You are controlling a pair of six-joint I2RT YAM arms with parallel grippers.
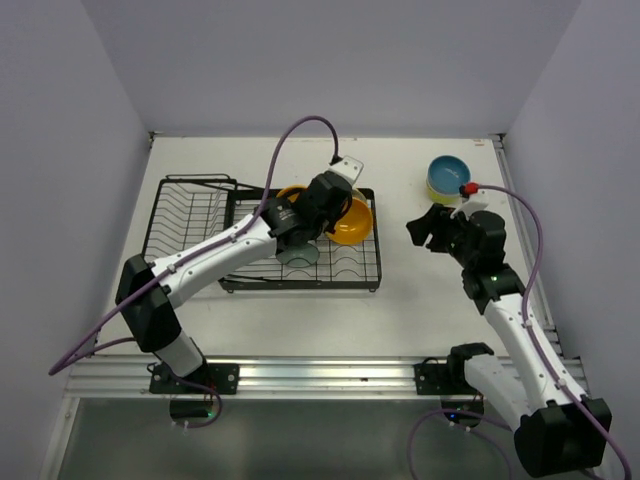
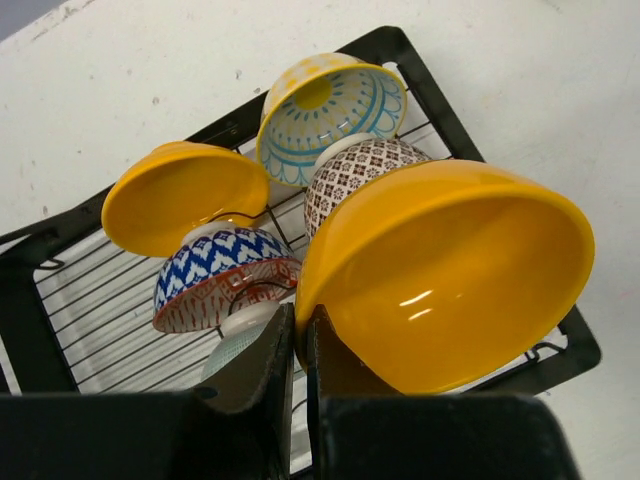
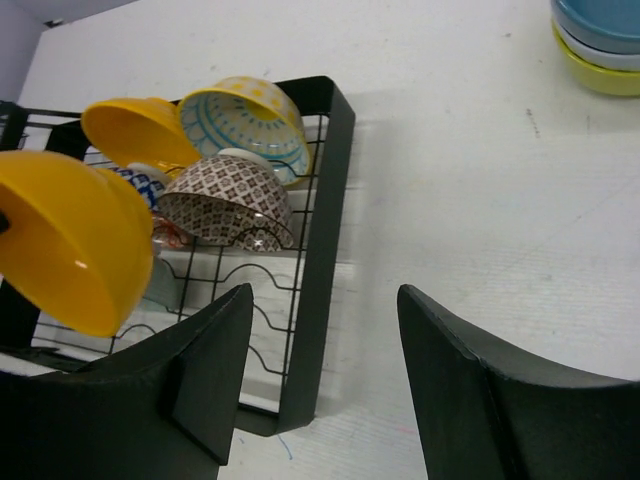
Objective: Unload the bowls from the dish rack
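L fingers (image 2: 265, 360) are clenched on rim of orange-yellow bowl (image 2: 450, 280), held tilted over dish rack (image 1: 300, 284) grid section. Patterned bowls (image 2: 355, 175) are seen inside rack. R fingers (image 3: 200, 360) are spread, empty, over table (image 1: 400, 300) right of rack; stacked bowls (image 1: 449, 178) are set farther right.

lab test cell | bare walls (image 1: 330, 60), white table (image 1: 420, 290), aluminium rail (image 1: 320, 375)

At one dish rack (image 1: 300, 286) there are six bowls: two orange-yellow bowls (image 2: 440, 270), three patterned bowls (image 2: 355, 175) and one pale teal bowl (image 2: 238, 348). Far right, one stack (image 1: 447, 178) counts three: blue, white, yellow-green.
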